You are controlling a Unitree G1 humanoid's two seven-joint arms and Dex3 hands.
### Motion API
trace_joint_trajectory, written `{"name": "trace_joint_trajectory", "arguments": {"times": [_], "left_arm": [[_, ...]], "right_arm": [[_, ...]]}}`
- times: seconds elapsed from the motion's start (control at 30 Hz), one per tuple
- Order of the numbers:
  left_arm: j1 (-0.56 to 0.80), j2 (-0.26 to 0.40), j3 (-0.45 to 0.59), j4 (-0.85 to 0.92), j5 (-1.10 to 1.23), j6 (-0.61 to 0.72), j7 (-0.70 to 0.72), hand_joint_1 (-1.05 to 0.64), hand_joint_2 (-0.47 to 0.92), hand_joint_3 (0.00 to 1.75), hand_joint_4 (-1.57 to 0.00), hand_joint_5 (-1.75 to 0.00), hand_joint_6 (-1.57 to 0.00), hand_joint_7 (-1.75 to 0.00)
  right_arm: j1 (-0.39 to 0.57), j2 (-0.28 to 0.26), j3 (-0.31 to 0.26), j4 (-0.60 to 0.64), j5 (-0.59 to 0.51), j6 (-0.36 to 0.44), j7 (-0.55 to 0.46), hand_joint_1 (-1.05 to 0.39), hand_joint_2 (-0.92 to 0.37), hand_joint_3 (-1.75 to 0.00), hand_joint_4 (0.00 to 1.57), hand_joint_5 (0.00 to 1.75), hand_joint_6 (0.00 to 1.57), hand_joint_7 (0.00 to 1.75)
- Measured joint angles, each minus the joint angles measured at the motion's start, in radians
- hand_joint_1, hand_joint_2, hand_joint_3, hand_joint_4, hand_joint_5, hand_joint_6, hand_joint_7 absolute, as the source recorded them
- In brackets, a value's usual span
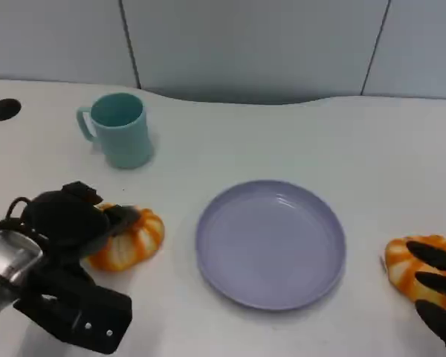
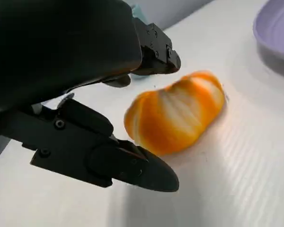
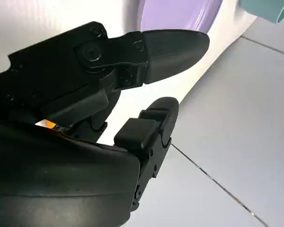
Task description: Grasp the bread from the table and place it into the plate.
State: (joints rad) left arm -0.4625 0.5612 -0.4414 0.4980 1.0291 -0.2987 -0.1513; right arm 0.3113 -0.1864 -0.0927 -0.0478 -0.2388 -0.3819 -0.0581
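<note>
Two pieces of bread lie on the white table, one on each side of the lavender plate, which serves here as the landmark. The left bread sits just to the left of the plate, apart from its rim; the right bread sits to the right of the plate, near the picture's edge. A teal mug stands beyond the plate, up and to its left.

The left robot hand hovers at the left bread on the side away from the plate. In the left wrist view its fingers are spread on either side of the loaf and hold nothing; whether any of them touches the crust I cannot tell. The right robot hand lies over the far side of the right bread with its fingers apart; in the right wrist view only a sliver of orange shows behind the fingers, so I cannot tell whether it grips.

Each loaf is a glossy, ridged, orange-and-cream bun, likely a light toy. It looks smooth and rounded, so I judge it may slip or roll under a shallow pinch. The better hold is probably across the short width at the middle, fingers set in the grooves. It seems unlikely to break.

No brand, label or writing can be read on anything here.
</note>
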Motion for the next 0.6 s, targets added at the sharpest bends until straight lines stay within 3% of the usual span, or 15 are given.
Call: {"name": "trace_joint_trajectory", "arguments": {"times": [0.13,0.3,0.6], "left_arm": [[-0.107,-0.064,-0.072,0.188,0.024,0.022,0.056,-0.7,0.78,0.0,0.0,-0.21,-0.12,-0.01],[-0.225,-0.13,-0.144,0.384,0.022,0.03,0.096,-0.62,0.78,0.01,0.0,-0.01,-0.01,-0.01],[-0.356,-0.23,-0.206,0.636,-0.023,0.037,0.165,-0.67,0.86,0.01,-0.14,-0.08,-0.18,-0.07]], "right_arm": [[0.005,0.002,0.0,-0.009,-0.006,0.003,-0.003,-0.37,-0.92,-0.35,0.96,0.02,0.78,0.0],[0.014,0.002,0.0,-0.013,-0.007,0.004,-0.003,-0.37,-0.92,-0.36,0.96,0.01,0.78,0.0],[0.021,0.003,0.0,-0.047,-0.011,0.024,-0.003,-0.37,-0.92,-0.35,0.96,0.02,0.78,0.0]]}}
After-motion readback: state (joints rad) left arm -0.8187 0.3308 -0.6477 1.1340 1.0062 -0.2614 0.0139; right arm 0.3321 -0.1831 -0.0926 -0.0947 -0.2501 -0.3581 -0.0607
